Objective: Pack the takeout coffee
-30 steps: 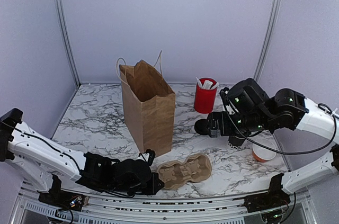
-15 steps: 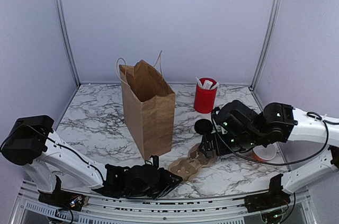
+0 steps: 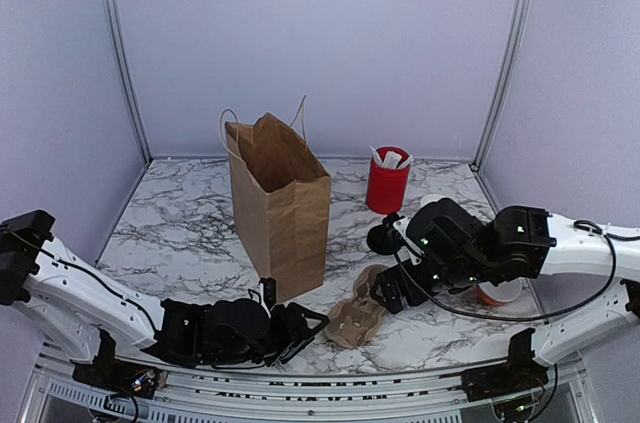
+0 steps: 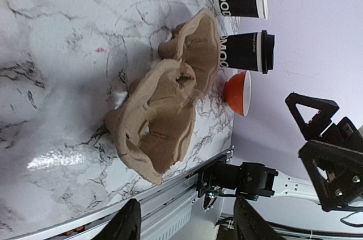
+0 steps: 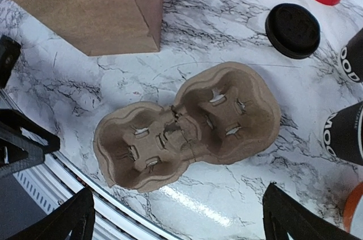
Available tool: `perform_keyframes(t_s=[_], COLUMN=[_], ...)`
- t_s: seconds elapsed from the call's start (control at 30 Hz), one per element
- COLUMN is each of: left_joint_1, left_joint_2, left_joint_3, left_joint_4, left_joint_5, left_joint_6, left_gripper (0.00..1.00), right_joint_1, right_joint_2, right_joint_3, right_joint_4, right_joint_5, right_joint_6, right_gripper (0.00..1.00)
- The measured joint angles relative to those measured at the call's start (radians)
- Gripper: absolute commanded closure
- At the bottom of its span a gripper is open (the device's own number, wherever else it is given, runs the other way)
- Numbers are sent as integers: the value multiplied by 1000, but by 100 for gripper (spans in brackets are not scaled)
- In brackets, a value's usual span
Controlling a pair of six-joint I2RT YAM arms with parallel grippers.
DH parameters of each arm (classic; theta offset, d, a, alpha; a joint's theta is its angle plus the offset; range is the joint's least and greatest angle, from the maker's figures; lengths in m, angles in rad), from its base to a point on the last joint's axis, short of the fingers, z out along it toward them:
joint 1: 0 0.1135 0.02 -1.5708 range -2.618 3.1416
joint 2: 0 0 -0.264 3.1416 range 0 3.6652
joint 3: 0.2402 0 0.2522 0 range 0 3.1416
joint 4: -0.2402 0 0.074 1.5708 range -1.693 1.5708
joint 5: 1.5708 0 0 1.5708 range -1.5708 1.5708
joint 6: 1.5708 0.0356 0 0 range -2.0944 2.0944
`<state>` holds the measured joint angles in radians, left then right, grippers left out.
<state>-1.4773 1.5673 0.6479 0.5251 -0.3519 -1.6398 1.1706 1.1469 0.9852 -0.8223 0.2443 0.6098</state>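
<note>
Plainly, left tool and right tool gape empty — carrier (pulp) lies near the table edge

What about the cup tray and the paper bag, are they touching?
Apart. The right wrist view shows a strip of table between the cup tray and the paper bag.

Brown bag, pulp carrier, red tub

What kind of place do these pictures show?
Probably a lab booth staged as a café counter: plain panel walls, a marbled table, a paper bag, a cup carrier and a lidded cup.
</note>
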Motion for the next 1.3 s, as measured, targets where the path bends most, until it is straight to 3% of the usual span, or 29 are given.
perform_keyframes(t_s=[0.37, 0.63, 0.93, 1.3], left_joint_1=[46, 306, 573, 678], left_joint_2=[-377, -702, -763, -770], left_joint_3=[6, 29, 79, 79], left_joint_4=[-479, -731, -856, -875], left_joint_5=[-146, -143, -26, 90], left_joint_6=[186, 391, 556, 632], left_gripper=[35, 29, 28, 28], right_joint_1=[-28, -64, -66, -114], right_joint_2=[128, 281, 430, 478], right_joint_3=[-78, -75, -43, -15], right_joint_4=[152, 208, 239, 247], right_joint_5=[-98, -132, -155, -150], right_joint_6=[-224, -301, -309, -320], right_gripper=[6, 13, 17, 23])
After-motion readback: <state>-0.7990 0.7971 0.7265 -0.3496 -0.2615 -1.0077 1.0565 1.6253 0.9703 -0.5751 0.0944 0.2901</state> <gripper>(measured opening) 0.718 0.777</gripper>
